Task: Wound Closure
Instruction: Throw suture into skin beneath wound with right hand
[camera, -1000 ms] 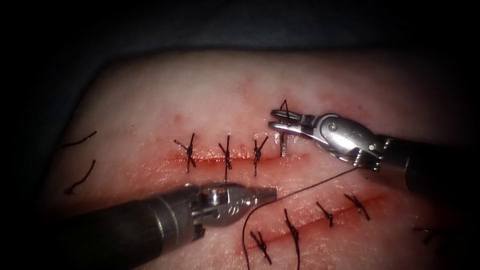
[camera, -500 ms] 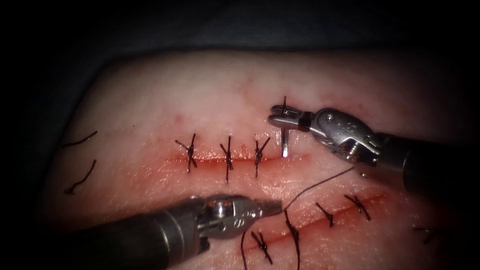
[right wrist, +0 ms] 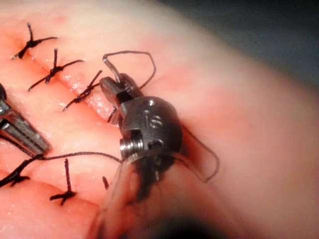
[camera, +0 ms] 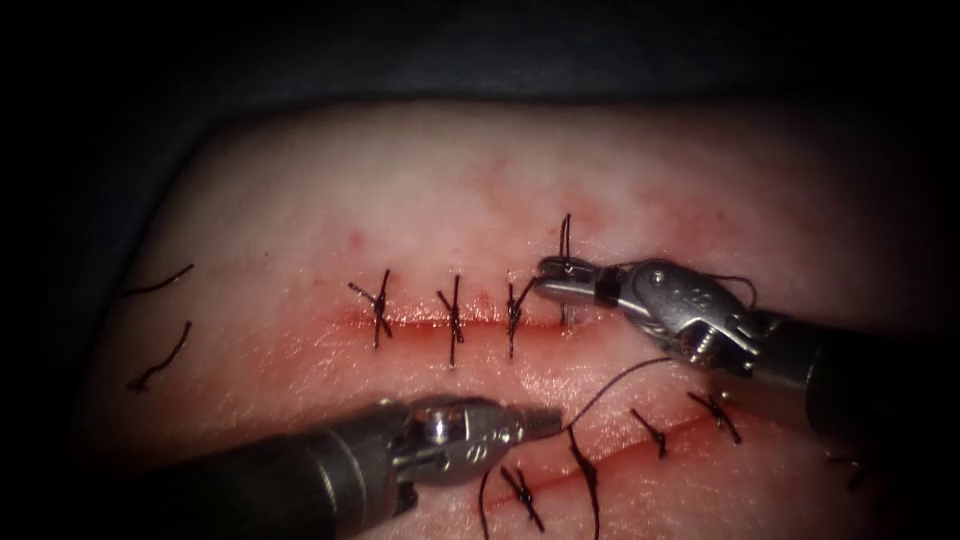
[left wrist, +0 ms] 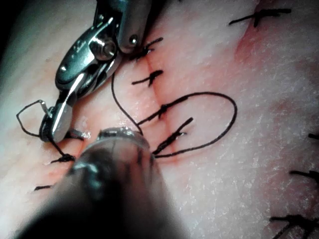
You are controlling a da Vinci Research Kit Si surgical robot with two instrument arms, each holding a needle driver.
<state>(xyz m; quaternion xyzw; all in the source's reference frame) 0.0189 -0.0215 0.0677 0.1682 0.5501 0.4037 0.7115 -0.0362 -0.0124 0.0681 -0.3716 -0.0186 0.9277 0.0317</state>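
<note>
The right tool (camera: pixel 557 280) has its jaws clamped on the needle (camera: pixel 564 312), gripping toward the tail end of the curve. The right wrist view shows the blunt end (right wrist: pixel 110 64) poking out past the jaws with thread looping off it. The needle stands pretty much upright over the right end of the cut (camera: pixel 420 322), just right of the three stitches (camera: pixel 455 305). Its tip is down at the cut's upper lip, and honestly it's impossible to tell whether it has gone into the tissue (camera: pixel 400 200) or is only touching it. The left tool (camera: pixel 545 420) sits below the cut with its jaws closed, and the thread (camera: pixel 620 375) comes straight off its tip, so it looks pinched there. From there the thread arcs up and right toward the right tool. A few cut ends (camera: pixel 160 355) lie off on the left. As for handling, the needle is a thin, stiff, slick bit of steel, so it probably wants to twist in the jaws if held loosely. The flat of the body, back from the point, seems the sensible place to grab it; the tip would dull, and the tail where the thread joins looks weak. The thread is limp and weighs nothing, so it goes wherever it's dragged and could snag on the stitches. The tissue looks soft and wet and would likely tear if yanked.
</note>
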